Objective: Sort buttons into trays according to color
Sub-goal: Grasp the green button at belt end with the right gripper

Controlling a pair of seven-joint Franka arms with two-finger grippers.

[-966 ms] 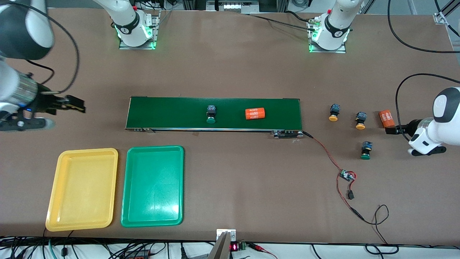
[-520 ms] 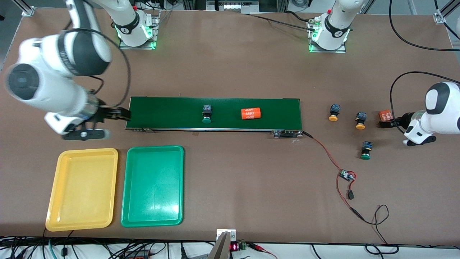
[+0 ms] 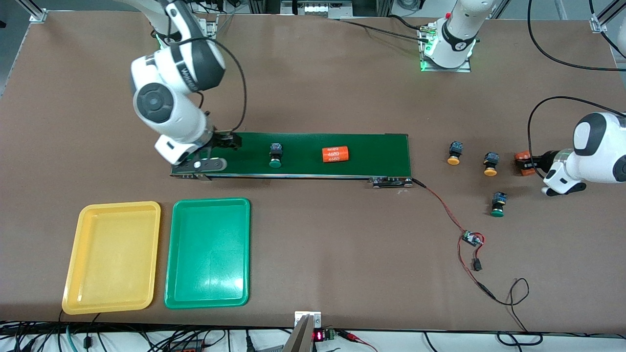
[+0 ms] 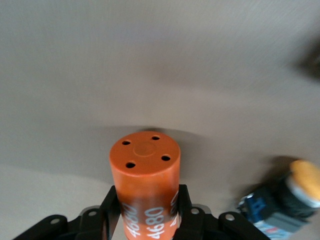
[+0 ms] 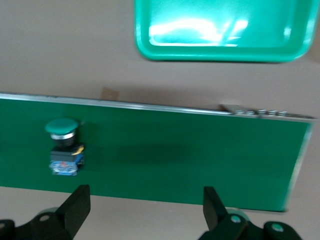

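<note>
Brown table (image 3: 313,88), orange cylinder (image 4: 145,172) gripped.

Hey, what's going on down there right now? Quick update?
Left gripper shut on orange cylinder. Right gripper open over conveyor belt, by green button. Both trays hold nothing; second cylinder rides the belt.

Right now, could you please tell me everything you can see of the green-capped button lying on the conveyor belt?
The green-capped button has a round green cap on a silver collar, then a blocky black-and-blue body, plastic by the look of it. It lies on its side on the dark-green conveyor belt, cap toward the front camera. Nothing else touches it. The orange cylinder lies beside it on the belt, apart. The right gripper, open, hovers over the belt's end, short of the button.
</note>
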